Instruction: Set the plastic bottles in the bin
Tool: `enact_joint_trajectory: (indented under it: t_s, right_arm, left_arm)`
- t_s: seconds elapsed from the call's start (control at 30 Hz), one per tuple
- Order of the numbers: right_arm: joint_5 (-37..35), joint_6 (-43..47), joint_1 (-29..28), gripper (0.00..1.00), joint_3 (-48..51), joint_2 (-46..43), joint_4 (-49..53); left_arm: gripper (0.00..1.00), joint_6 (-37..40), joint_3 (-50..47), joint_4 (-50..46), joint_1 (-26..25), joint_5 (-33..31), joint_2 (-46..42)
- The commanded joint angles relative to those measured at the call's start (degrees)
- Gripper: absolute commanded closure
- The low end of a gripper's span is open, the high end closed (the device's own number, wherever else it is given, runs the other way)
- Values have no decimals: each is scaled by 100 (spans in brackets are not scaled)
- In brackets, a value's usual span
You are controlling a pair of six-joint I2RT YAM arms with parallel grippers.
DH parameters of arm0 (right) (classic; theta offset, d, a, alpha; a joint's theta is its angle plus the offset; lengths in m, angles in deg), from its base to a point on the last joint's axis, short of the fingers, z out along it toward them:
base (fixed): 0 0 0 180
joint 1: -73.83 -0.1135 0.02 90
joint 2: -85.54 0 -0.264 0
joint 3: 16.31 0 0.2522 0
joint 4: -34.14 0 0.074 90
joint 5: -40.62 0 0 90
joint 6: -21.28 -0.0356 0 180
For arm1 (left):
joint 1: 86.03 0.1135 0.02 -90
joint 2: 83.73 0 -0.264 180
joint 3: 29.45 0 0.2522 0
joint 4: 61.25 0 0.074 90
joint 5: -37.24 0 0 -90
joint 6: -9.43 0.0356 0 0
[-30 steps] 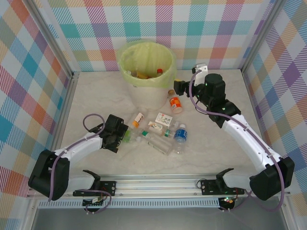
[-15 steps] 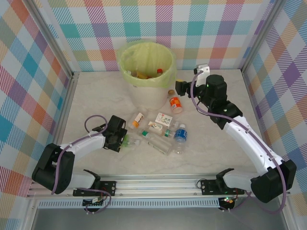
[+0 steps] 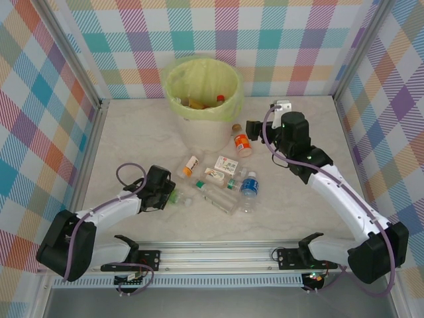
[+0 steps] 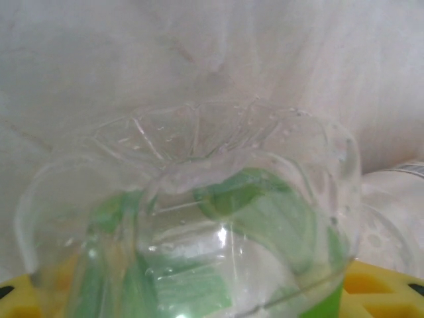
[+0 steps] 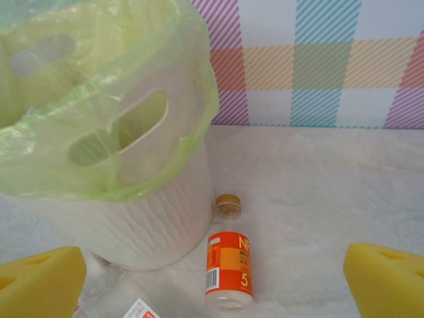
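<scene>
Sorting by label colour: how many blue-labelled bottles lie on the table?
1. The blue-labelled bottle lies at the right end of the bottle cluster; any inside the bin may be hidden.

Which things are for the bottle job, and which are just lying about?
For the job: bin, orange-label bottle, blue-label bottle, green-label bottle between the left end effector's pads.
Just there: table, checked walls, metal rail.
</scene>
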Motion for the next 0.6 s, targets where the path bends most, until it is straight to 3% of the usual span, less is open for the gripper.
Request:
enact_joint_trajectory:
  t_s: [0.0,0.13,0.3,0.57]
  right_arm:
    - [-345,-118,18,0,21,-231,-118]
    - [-374,-77,18,0,30,-273,-294]
    - [-578,-141,18,0,121,-369,-500]
    - [-872,-393,18,0,367,-660,-1005]
  left_arm:
    - [49,703,-157,419,200,-553,-140]
    - [51,1057,-56,246,328,-726,-677]
    - [51,2188,733,-128,350,-973,-1190]
    - [52,4108,3106,-660,350,-809,-597]
